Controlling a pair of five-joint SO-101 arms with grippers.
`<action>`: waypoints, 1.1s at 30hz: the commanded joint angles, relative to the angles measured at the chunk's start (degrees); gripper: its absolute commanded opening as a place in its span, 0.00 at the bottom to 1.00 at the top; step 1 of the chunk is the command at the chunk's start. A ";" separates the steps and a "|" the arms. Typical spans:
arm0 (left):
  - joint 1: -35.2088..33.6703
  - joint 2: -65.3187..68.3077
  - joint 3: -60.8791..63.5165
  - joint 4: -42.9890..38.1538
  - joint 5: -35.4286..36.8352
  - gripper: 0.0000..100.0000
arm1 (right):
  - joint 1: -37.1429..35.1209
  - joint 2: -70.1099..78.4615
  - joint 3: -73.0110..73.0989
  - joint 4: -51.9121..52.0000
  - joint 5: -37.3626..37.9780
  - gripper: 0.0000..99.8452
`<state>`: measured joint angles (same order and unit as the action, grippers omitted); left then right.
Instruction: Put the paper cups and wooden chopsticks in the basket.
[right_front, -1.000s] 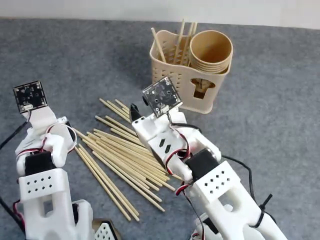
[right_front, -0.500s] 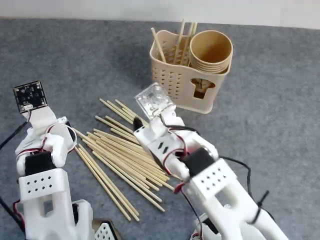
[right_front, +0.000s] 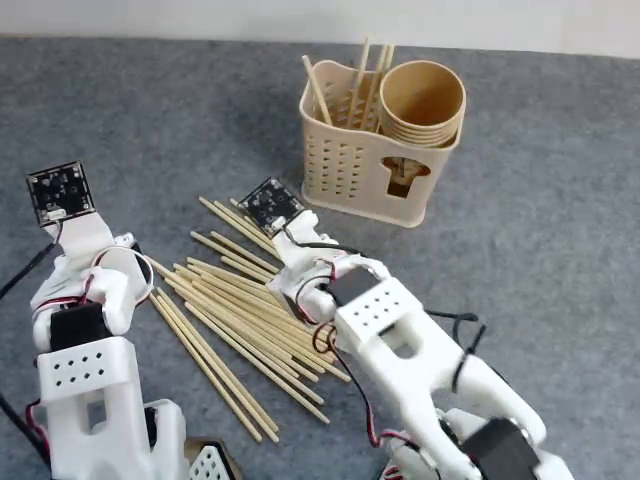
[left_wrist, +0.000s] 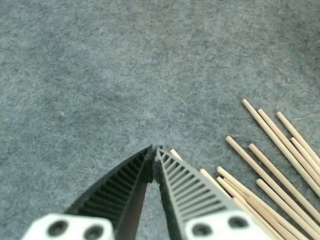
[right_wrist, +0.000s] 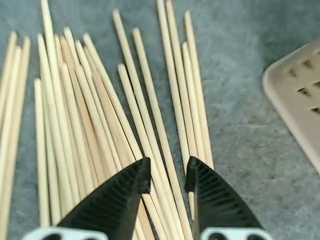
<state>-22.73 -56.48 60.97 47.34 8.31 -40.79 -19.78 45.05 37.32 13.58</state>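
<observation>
Many wooden chopsticks (right_front: 250, 310) loose on table (right_front: 560, 260) | paper cups (right_front: 425, 100) stacked in basket (right_front: 350, 165) | step: chopstick pickup | right claw (right_wrist: 167, 172) part-open, empty, over pile | left claw (left_wrist: 153, 152) closed, empty, beside pile | next: lower, pinch few sticks

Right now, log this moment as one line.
right jaws: open, above loose chopsticks | left jaws: shut, beside loose chopsticks | paper cups: in basket | task: unfinished
</observation>
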 joint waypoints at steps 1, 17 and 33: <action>-0.66 -1.19 -0.57 -1.14 0.26 0.03 | -0.13 4.62 -5.49 -0.04 1.76 0.13; -0.66 -1.19 -0.57 -1.14 0.26 0.03 | 3.21 25.63 -17.45 0.04 2.11 0.10; -0.66 -1.19 -0.66 -1.14 0.26 0.03 | 3.21 27.38 -19.91 9.63 10.11 0.04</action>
<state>-22.73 -56.48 60.97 47.34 8.31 -37.89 7.47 26.77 44.26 22.73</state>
